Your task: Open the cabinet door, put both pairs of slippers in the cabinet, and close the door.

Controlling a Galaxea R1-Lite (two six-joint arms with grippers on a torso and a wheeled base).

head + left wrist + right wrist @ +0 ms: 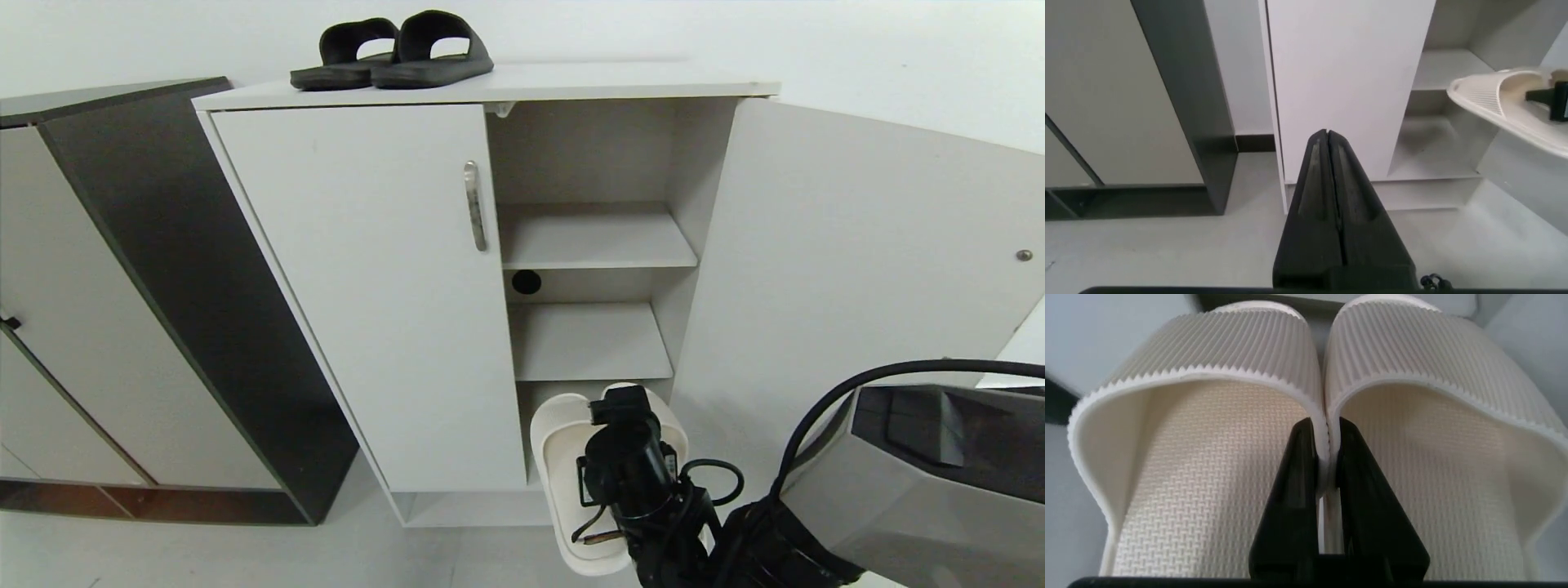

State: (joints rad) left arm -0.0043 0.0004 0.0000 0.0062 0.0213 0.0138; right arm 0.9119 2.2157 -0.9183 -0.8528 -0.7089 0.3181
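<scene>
right arm comes up low in front of the white cabinet (571, 82), wrist aimed at its open right half, about level with the bottom compartment. right tool (1327, 430) nearly shut, two black fingers pinching the touching inner edges of the cream slippers (563, 457), pair held side by side. slippers sit just in front of the cabinet's lowest opening, toes toward it, off the floor (245, 555). cant tell if the toes are past the cabinet's front edge. cream slippers look like soft foam: ribbed wide straps with scalloped edge, woven-pattern insoles, rounded outline.

left arm is low, facing the base of the cabinet's shut left door (367, 286). left tool (1327, 139) fully closed, long black fingers pressed flat together, holding nothing.

black slippers (392, 53) lie on top of the cabinet at its left end, side by side, matte, smooth open-toe straps.

cabinet is flat white board. right door (841, 269) swung wide open. left door has a slim upright metal handle (473, 204). inside are two bare shelves (596, 241) and a round dark hole (526, 282) in the back panel between them.

dark grey cabinet (188, 269) stands just left of the white cabinet.
</scene>
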